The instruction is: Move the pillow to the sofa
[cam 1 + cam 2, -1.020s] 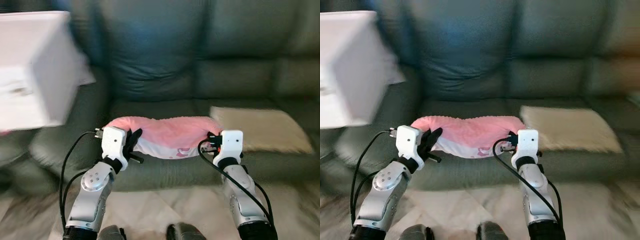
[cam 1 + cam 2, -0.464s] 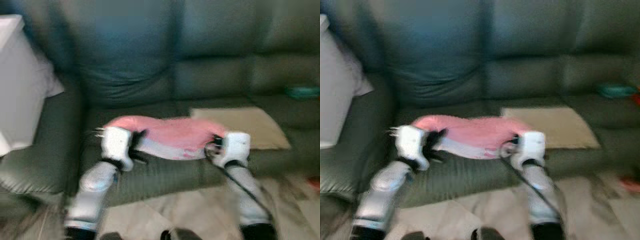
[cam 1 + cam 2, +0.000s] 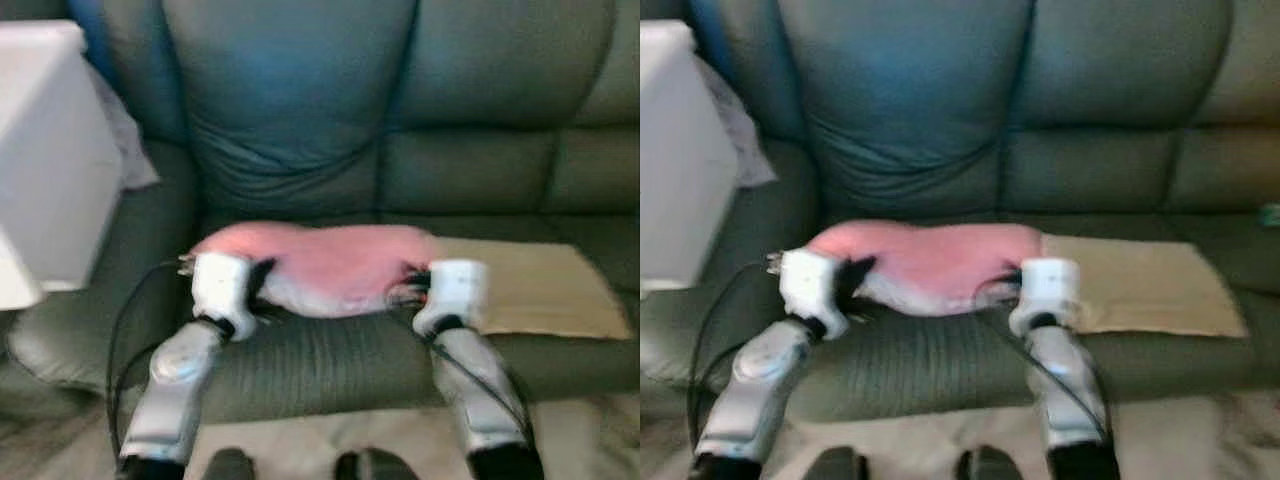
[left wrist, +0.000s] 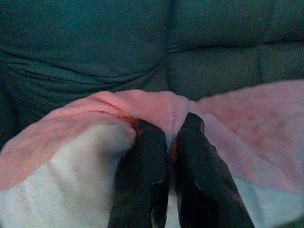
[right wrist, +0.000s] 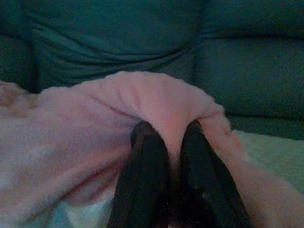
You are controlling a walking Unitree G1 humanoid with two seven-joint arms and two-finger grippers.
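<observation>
No readable text, labels, brands or numbers; head views blurred.

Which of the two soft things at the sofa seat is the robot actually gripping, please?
The pink pillow, pinched at its ends by the left gripper and right gripper. The flat beige mat lies ungripped on the sofa beside it.

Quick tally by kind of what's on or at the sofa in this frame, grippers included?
Pink pillow: 1
Beige mat on the seat: 1
Dark green sofa: 1
White box at the robot's left: 1
Grippers, both shut on the pillow: 2, left gripper, right gripper
Total: 6
</observation>
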